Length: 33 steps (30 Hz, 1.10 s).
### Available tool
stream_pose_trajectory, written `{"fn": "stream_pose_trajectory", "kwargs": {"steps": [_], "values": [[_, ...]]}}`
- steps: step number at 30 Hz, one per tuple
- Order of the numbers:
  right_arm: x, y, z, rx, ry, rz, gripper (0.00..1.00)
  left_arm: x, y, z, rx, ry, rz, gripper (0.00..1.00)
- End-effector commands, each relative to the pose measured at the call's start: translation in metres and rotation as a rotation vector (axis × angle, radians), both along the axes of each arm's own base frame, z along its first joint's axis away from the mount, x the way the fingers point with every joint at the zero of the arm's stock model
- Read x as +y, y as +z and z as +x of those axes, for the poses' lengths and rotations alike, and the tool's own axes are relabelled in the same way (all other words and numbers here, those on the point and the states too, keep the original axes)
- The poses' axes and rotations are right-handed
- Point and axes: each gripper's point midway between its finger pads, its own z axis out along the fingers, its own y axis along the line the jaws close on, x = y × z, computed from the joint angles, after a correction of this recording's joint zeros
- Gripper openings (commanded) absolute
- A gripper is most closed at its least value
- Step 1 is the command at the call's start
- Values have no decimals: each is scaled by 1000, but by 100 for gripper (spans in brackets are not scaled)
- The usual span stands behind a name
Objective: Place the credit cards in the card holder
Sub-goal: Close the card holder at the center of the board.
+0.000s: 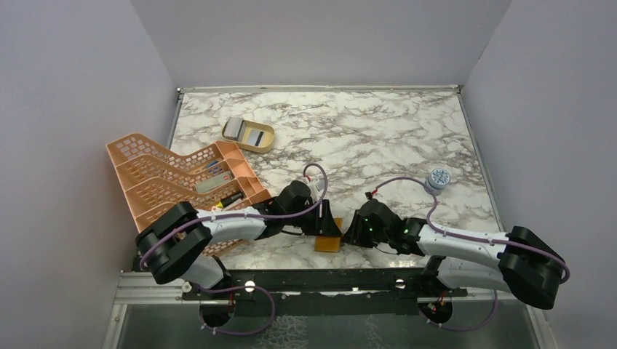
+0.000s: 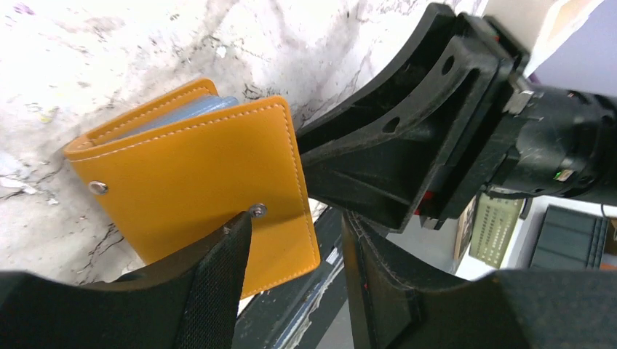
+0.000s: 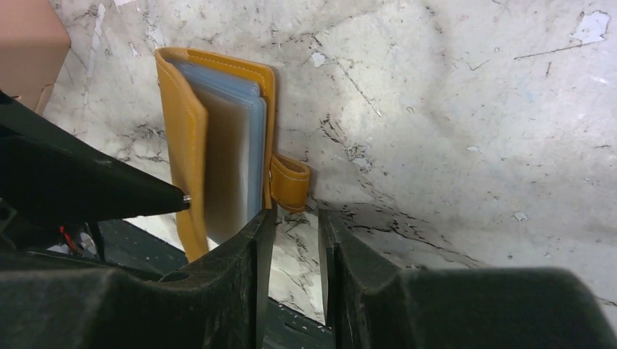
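Marble-patterned table [image 1: 378, 131], seen from above. A mustard-orange card holder [image 1: 328, 244] sits at the table's near edge, midway between the two arm bases. The left gripper [image 1: 329, 218] and the right gripper [image 1: 351, 231] meet just over it. Far from them, near the back left, pale grey credit cards [image 1: 244, 133] lie in a tan oval dish [image 1: 271, 137]. A peach lattice rack [image 1: 167, 178] fills the left side, and a small round pale-blue object [image 1: 439, 177] sits well apart on the right.

Left wrist view: the card holder [image 2: 196, 182] shows one broad orange cover with white stitching and two metal snap studs [image 2: 97, 187]. The left gripper [image 2: 297, 233] has its jaws moderately apart. One finger rests on the cover beside a stud, the cover's corner lies in the gap, and the other finger stands clear of it, so nothing is clamped. The right gripper [image 2: 309, 163] points its black fingers at the holder's side edge.

Right wrist view: the card holder [image 3: 185, 145] is seen from its open side, covers slightly parted around clear plastic sleeves [image 3: 233, 145], with an orange closing strap [image 3: 291, 182] hanging loose. The right gripper [image 3: 295, 218] has a narrow gap with the strap's end at its mouth. One finger sits just beside the sleeves and back cover. The holder lies flat on the table.
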Motion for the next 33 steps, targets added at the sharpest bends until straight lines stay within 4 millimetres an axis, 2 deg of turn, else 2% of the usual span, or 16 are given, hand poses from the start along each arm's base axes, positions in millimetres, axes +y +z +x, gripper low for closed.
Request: {"fn": "stream_pose_trajectory", "kwargs": {"steps": [1, 3, 8, 11, 14, 16, 18, 21, 23, 26, 30, 33], "values": [[9, 12, 11, -52, -23, 49, 29, -14, 11, 3, -70, -73, -38, 43], [13, 17, 15, -94, 20, 44, 29, -10, 2, 10, -98, -61, 31, 37], [6, 35, 29, -240, 160, -90, 29, 18, -26, 32, -159, 23, 269, 32], [6, 53, 28, -336, 258, -81, 30, 29, -27, 35, -169, 49, 322, 31], [3, 65, 28, -360, 240, -61, 30, 39, -19, 39, -198, 63, 368, 34], [-2, 68, 25, -320, 195, -58, 30, 41, -15, 37, -206, 53, 373, 36], [2, 74, 20, -313, 204, -18, 31, 40, -15, 31, -188, 28, 355, 38], [13, 79, 18, -357, 259, 41, 34, 44, -24, 20, -149, 9, 359, 44], [16, 77, 21, -388, 306, 21, 34, 49, -30, 16, -139, 10, 372, 48], [22, 85, 24, -429, 389, -16, 36, 54, -39, 12, -128, 4, 394, 51], [35, 119, 30, -577, 514, 0, 37, 53, -50, 14, -124, -6, 411, 51], [36, 137, 33, -697, 594, -16, 37, 47, -56, 19, -124, -18, 422, 46]]}}
